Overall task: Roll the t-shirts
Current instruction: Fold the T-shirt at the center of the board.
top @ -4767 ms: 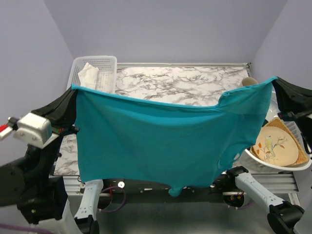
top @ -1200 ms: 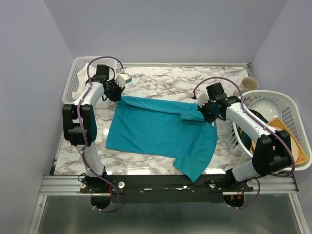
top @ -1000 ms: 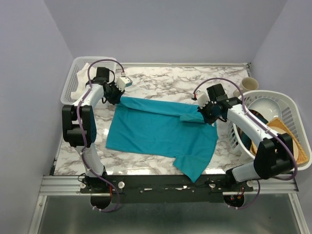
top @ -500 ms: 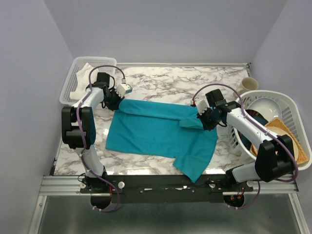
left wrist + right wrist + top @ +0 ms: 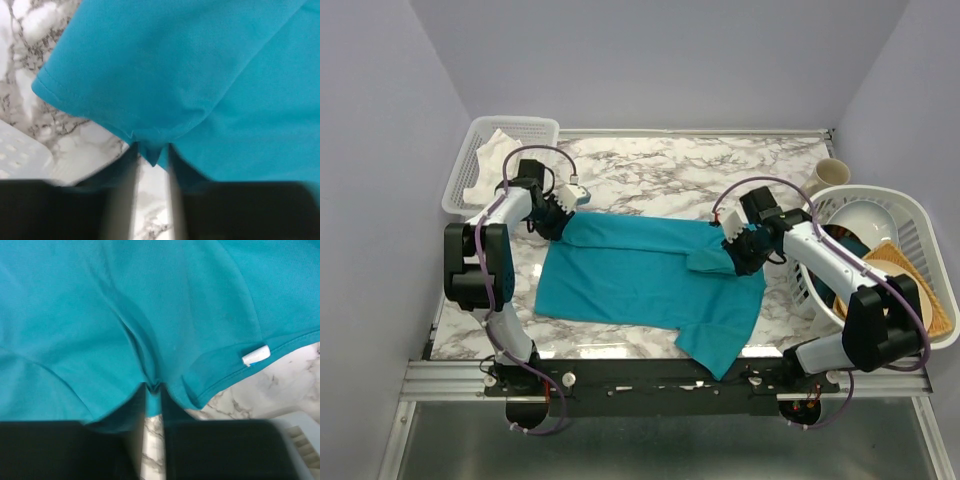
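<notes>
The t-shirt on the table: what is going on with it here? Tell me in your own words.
Two robot arms are working on a teal t-shirt spread on the marble table. The left claw is opening to let go at its far left edge and the right claw at its far right edge, close to the small pale collar label. The far edge looks doubled over toward the near side, so the roll seems barely begun.

Teal t-shirt (image 5: pixel 640 275) lies spread, far edge folded.
</notes>
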